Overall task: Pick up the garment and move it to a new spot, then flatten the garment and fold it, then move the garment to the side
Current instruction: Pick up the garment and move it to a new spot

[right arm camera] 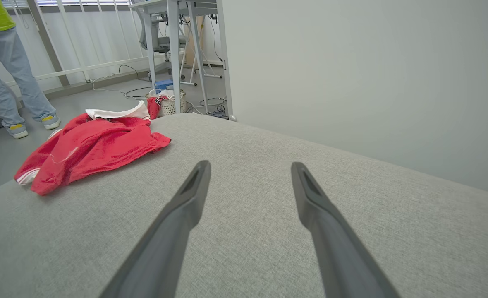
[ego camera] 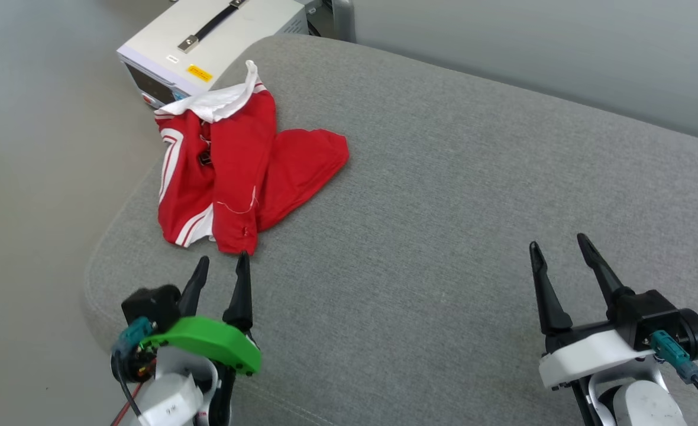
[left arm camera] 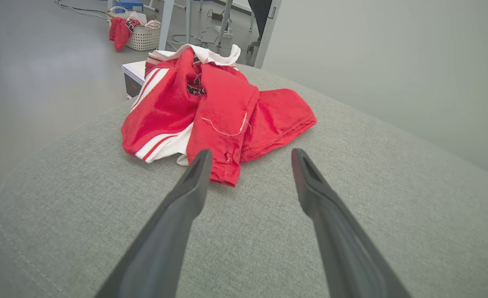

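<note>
The garment (ego camera: 236,168) is a red jersey with a white collar and striped trim, lying crumpled near the left corner of the grey cushion (ego camera: 443,207). My left gripper (ego camera: 223,260) stands open just short of its near hem, fingers empty and pointing at it. In the left wrist view the garment (left arm camera: 219,111) is bunched ahead of the left gripper (left arm camera: 250,155), a loose white thread on its front fold. My right gripper (ego camera: 557,244) is open over bare cushion at the lower right, far from the cloth. The right wrist view shows the garment (right arm camera: 91,149) off to the left of the right gripper (right arm camera: 250,165).
A white case with a black handle (ego camera: 207,41) stands just beyond the cushion's far left corner. A wicker basket of clothes (left arm camera: 142,35) sits on the floor further back. A person's legs (right arm camera: 8,82) stand on the floor at the left. A pale wall (right arm camera: 372,82) borders the cushion's far side.
</note>
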Tool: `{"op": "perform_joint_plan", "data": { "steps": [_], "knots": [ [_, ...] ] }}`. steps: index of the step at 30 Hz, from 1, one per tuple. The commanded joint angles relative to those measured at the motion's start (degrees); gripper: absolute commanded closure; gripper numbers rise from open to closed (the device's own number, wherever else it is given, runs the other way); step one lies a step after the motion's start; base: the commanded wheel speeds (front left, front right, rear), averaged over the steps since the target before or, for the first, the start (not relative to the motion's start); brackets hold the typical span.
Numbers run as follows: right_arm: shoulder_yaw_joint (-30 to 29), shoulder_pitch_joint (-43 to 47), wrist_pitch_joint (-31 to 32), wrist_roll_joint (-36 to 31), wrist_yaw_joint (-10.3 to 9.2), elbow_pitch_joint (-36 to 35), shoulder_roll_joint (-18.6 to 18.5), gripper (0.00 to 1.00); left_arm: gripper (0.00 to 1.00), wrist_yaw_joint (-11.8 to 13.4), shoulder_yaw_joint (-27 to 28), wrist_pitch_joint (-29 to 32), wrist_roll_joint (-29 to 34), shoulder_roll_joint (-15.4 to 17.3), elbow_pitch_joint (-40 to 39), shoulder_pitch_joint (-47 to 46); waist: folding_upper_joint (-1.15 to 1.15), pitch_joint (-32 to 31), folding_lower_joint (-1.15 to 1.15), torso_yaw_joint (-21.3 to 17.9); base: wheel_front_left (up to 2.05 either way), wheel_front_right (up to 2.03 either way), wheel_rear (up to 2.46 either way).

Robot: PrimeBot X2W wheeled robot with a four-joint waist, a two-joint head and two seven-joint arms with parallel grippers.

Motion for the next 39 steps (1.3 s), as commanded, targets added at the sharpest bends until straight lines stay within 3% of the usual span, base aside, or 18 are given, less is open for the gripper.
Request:
{"op": "perform_joint_plan", "data": {
  "steps": [1,12,14,15,18,22,28,29,30,31,39],
  "knots": [
    [-0.2,-1.3,-0.5,-0.7,-0.05,-0.5,-0.2,0.0,0.0,-0.3,0.1,1.1,-0.1,1.0,1.5,-3.1,0.0,3.5,0.0,-3.3,0.0,0.0,0.0],
    [-0.3,-5.6,-0.5,-3.7,-0.05,-3.4,-0.5,0.0,0.0,-1.9,2.1,19.9,-7.0,12.1,11.8,-24.0,0.0,13.0,0.0,-11.3,0.0,0.0,0.0],
    [-0.2,-6.2,-0.5,-3.9,-0.05,-3.6,-0.4,0.0,0.0,-2.0,1.7,24.8,-8.7,14.5,13.9,-27.1,0.0,14.2,0.0,-12.5,0.0,0.0,0.0],
    [0.4,-7.0,-0.5,-3.9,-0.05,-3.8,-0.4,0.0,0.0,-2.1,1.5,30.8,-11.8,16.7,16.3,-30.4,0.0,15.8,0.0,-14.1,0.0,0.0,0.0],
    [1.2,-7.8,-0.5,-3.8,-0.05,-4.0,-0.4,0.0,0.0,-2.2,0.1,36.5,-14.4,19.1,17.9,-32.5,0.0,17.3,0.0,-15.5,0.0,0.0,0.0],
    [2.0,-8.5,-0.5,-3.5,-0.05,-4.4,-0.4,0.0,0.0,-2.2,-0.7,40.4,-15.5,21.2,20.4,-33.5,0.0,18.6,0.0,-16.7,0.0,0.0,0.0],
    [1.9,-8.8,-0.5,-3.3,-0.05,-4.0,-0.3,0.0,0.0,-2.2,-3.3,42.0,-16.5,21.7,23.6,-32.7,0.0,18.8,0.0,-17.7,0.0,0.0,0.0],
    [1.8,-8.8,-0.5,-3.3,-0.05,-3.9,-0.3,0.0,0.28,-2.2,-3.5,41.9,-16.8,21.8,23.9,-32.5,0.0,18.5,0.0,-17.8,0.0,0.0,0.0],
    [1.7,-8.7,-0.5,-3.2,-0.05,-3.9,-0.3,0.0,0.84,-2.2,-3.6,41.4,-17.3,21.8,24.2,-32.2,0.0,18.1,0.0,-17.9,0.0,0.0,0.0],
    [1.6,-8.6,-0.5,-3.2,-0.05,-3.9,-0.3,0.0,1.0,-2.2,-3.7,41.0,-17.7,21.8,24.4,-32.1,0.0,17.8,0.0,-17.9,0.0,0.0,0.0],
    [0.5,-7.0,-0.5,-2.7,-0.05,-2.9,-0.2,0.0,1.0,-2.2,-5.5,29.9,-16.9,23.0,22.6,-30.8,0.0,12.9,0.0,-17.1,0.0,0.0,0.0]
  ]
}}
